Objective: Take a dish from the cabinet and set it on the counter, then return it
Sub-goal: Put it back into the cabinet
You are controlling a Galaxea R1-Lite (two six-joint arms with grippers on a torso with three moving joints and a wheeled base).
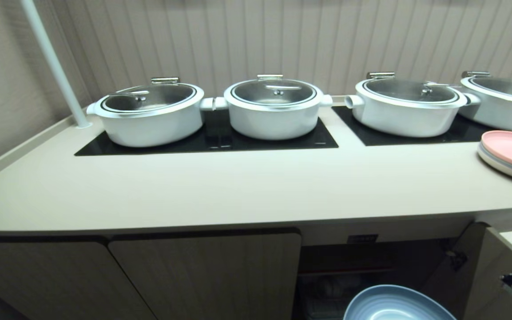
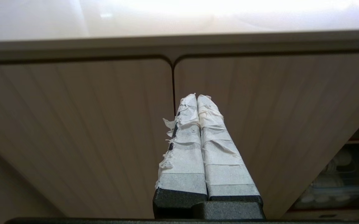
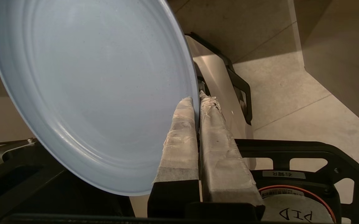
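Reading "PID" upside down at the frame's lower right, the right gripper (image 3: pixel 197 99) pinches the dish (image 3: pixel 86 93) by its rim; the left gripper (image 2: pixel 197 98) points at the cabinet (image 2: pixel 104 124), fingers pressed together.

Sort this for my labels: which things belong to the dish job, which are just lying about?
Job:
- blue dish, rim pinched by right end effector
- cabinet, one door open
- counter

Lying about:
- four white lidded pots
- plate stack topped pink
- white pole
- left end effector, parked facing shut doors
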